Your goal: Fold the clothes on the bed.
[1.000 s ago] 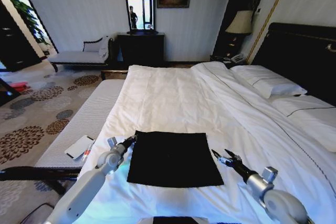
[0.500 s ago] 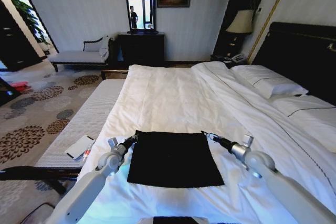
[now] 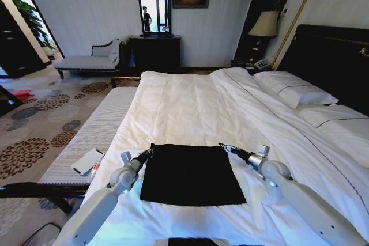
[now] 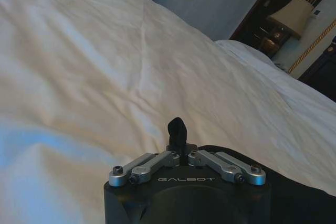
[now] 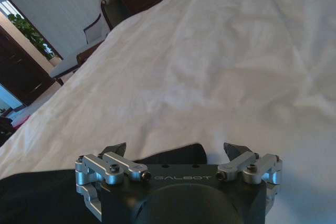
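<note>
Black T-shirt (image 3: 192, 174) lies folded flat, rectangular. Left gripper (image 3: 149, 152) pinches its far corner; right gripper (image 3: 222, 146) spread open.

Both arms out low, reaching forward side by side.
Left gripper (image 3: 149, 152) has its fingertips pinched together; right gripper (image 3: 222, 146) stands spread wide, wrist stretched well ahead.

Head camera looks down along the large white-duveted bed (image 3: 190, 108); both wrist cameras sit low, close, facing across that same white bedding
</note>
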